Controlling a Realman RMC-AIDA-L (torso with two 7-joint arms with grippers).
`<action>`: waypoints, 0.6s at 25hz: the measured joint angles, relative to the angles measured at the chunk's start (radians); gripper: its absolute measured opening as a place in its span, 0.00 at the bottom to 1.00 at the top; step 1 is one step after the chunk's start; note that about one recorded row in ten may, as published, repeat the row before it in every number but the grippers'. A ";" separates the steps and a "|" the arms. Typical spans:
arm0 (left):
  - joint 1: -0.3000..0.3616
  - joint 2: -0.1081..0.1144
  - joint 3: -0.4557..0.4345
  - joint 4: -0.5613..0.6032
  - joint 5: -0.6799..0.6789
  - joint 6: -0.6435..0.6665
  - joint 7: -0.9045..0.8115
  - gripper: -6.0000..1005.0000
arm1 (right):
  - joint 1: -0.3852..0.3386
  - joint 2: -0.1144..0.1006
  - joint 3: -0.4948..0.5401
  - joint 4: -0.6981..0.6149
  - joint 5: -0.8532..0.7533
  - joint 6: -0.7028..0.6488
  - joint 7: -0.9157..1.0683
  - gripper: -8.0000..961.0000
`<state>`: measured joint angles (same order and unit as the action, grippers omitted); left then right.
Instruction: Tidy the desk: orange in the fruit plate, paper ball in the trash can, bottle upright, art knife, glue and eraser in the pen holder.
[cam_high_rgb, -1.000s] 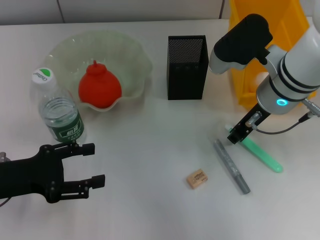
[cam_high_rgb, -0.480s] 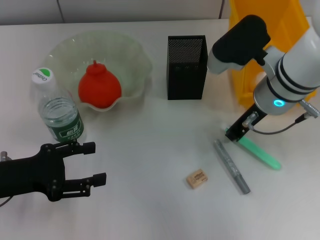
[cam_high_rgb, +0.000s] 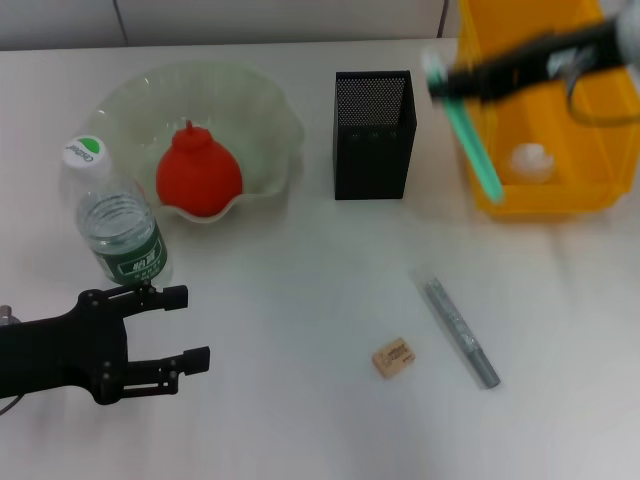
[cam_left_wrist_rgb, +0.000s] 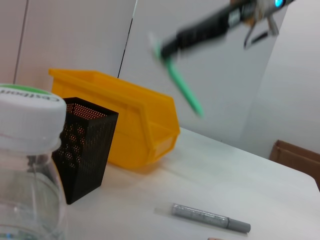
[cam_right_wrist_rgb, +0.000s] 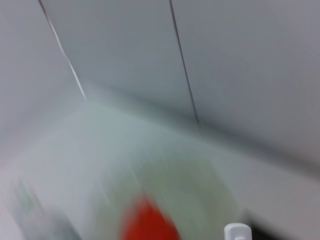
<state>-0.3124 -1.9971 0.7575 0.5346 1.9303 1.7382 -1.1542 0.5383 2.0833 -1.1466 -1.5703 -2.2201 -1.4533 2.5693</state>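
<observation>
Orange (cam_high_rgb: 198, 173) in fruit plate (cam_high_rgb: 262, 103), bottle (cam_high_rgb: 112, 220) left, eraser (cam_high_rgb: 392, 357) beside art knife (cam_high_rgb: 458, 331)

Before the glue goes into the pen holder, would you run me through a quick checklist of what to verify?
1. Right gripper shut on the glue: ok, the tube hangs from it above the table.
2. Glue over the pen holder: not ok, it is off to the side, by the trash can.
3. Glue upright for insertion: not ok, it hangs tilted.
4. Pen holder upright and open: ok.
5. Pen holder contents: cannot tell.
6. Left gripper out of the way: ok, open near the bottle.
</observation>
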 joint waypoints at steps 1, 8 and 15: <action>0.000 0.000 0.000 0.000 0.000 0.000 0.001 0.84 | -0.006 0.000 0.053 0.043 0.101 0.028 -0.057 0.19; -0.006 -0.003 0.000 -0.001 0.004 -0.002 0.002 0.84 | 0.080 -0.003 0.143 0.626 0.560 0.286 -0.585 0.19; -0.004 -0.005 0.000 -0.001 0.000 -0.016 0.008 0.84 | 0.179 -0.003 0.133 0.883 0.578 0.456 -0.747 0.20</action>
<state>-0.3167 -2.0022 0.7578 0.5337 1.9302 1.7226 -1.1459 0.7175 2.0803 -1.0137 -0.6874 -1.6423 -0.9975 1.8223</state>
